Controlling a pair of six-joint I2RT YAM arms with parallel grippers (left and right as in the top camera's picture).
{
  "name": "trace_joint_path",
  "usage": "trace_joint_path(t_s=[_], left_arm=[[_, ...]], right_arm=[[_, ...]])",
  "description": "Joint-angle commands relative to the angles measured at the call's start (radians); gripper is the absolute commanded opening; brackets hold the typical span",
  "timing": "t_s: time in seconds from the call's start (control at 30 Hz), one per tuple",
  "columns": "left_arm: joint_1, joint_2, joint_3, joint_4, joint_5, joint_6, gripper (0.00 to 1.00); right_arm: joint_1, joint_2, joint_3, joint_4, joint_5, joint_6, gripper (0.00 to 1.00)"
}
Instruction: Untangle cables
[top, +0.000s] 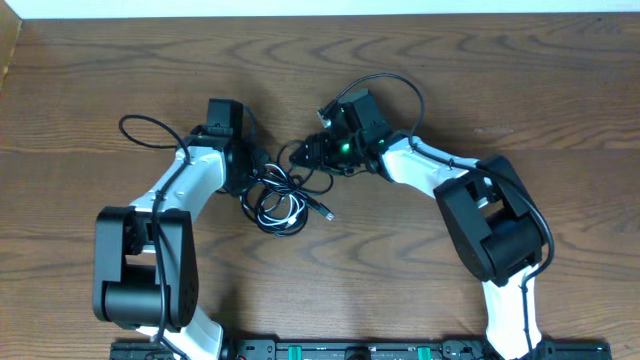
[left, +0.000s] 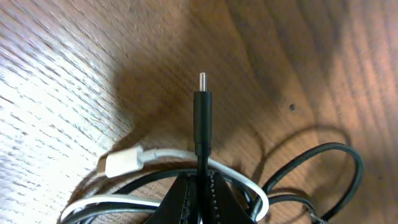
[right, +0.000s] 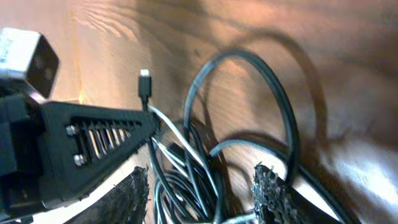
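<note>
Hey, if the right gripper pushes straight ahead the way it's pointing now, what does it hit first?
The tangled cables. Black and white strands sit between the right gripper's open fingers, so it would meet them almost at once. Beyond lie a black loop and the table, though depth is hard to judge.

Smooth brown wood grain with a low sheen is seen on the table (top: 500, 80). The black cable (left: 203, 118) is sheathed in smooth, slightly glossy plastic and tipped with bright metal; the white cable (left: 168, 155) is jacketed in smooth satin plastic. Matt black moulded plastic is noted on the left gripper fingers (left: 177, 202), a rough texture on the right gripper pads (right: 273, 193), and smooth white plastic on the arm shells (top: 190, 180).
</note>
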Motion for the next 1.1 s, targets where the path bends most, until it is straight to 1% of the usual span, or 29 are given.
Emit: trace_joint_path(t_s=[0.0, 0.07, 0.13, 0.17, 0.33, 0.37, 0.43, 0.47, 0.5, 0.63, 0.7, 0.77, 0.8, 0.83, 0.9, 0.93, 1.07], left_arm=[[-0.016, 0.008, -0.041, 0.023, -0.006, -0.025, 0.07], [-0.022, 0.008, -0.065, 0.05, -0.006, -0.042, 0.07], [-0.025, 0.008, -0.091, 0.077, -0.005, -0.066, 0.07], [-0.025, 0.008, -0.1, 0.085, -0.005, -0.077, 0.07], [-0.025, 0.008, -0.116, 0.106, 0.013, -0.08, 0.07], [-0.025, 0.008, -0.116, 0.108, 0.025, -0.08, 0.08], [-0.026, 0.008, -0.116, 0.11, 0.047, -0.08, 0.07], [-0.028, 0.008, -0.116, 0.109, 0.053, -0.085, 0.07], [-0.03, 0.008, -0.116, 0.109, 0.059, -0.087, 0.07], [-0.053, 0.008, -0.116, 0.109, 0.102, -0.087, 0.07], [-0.074, 0.008, -0.116, 0.11, 0.129, -0.087, 0.07], [-0.087, 0.008, -0.116, 0.11, 0.157, -0.087, 0.08], [-0.092, 0.008, -0.116, 0.111, 0.168, -0.087, 0.08], [-0.092, 0.008, -0.115, 0.115, 0.169, -0.087, 0.07], [-0.087, 0.008, -0.115, 0.129, 0.168, -0.087, 0.07], [-0.078, 0.008, -0.115, 0.135, 0.169, -0.087, 0.07], [-0.028, 0.008, -0.115, 0.139, 0.17, -0.087, 0.07]], right_arm=[[0.007, -0.016, -0.003, -0.05, -0.021, -0.021, 0.52], [0.007, -0.016, -0.003, -0.073, -0.075, -0.021, 0.5], [0.007, -0.016, -0.003, -0.121, -0.102, -0.021, 0.42], [0.007, -0.016, -0.003, -0.136, -0.109, -0.021, 0.4], [0.007, -0.016, -0.003, -0.171, -0.126, -0.021, 0.38], [0.007, -0.016, -0.003, -0.172, -0.126, -0.021, 0.35], [0.007, -0.014, -0.006, -0.172, -0.122, -0.021, 0.21], [0.007, -0.014, -0.006, -0.173, -0.111, -0.021, 0.16], [0.008, -0.014, -0.007, -0.173, -0.1, -0.021, 0.15], [0.01, -0.014, -0.007, -0.173, -0.047, -0.021, 0.16], [0.011, -0.014, -0.007, -0.173, -0.043, -0.021, 0.13], [0.011, -0.014, -0.007, -0.172, -0.042, -0.021, 0.16], [0.012, -0.014, -0.007, -0.172, -0.039, -0.021, 0.22], [0.011, -0.014, -0.007, -0.171, -0.038, -0.023, 0.25], [0.009, -0.015, -0.006, -0.164, -0.04, -0.026, 0.29], [0.004, -0.023, -0.006, -0.163, -0.04, -0.034, 0.32], [-0.019, -0.094, -0.006, -0.19, -0.037, -0.135, 0.45]])
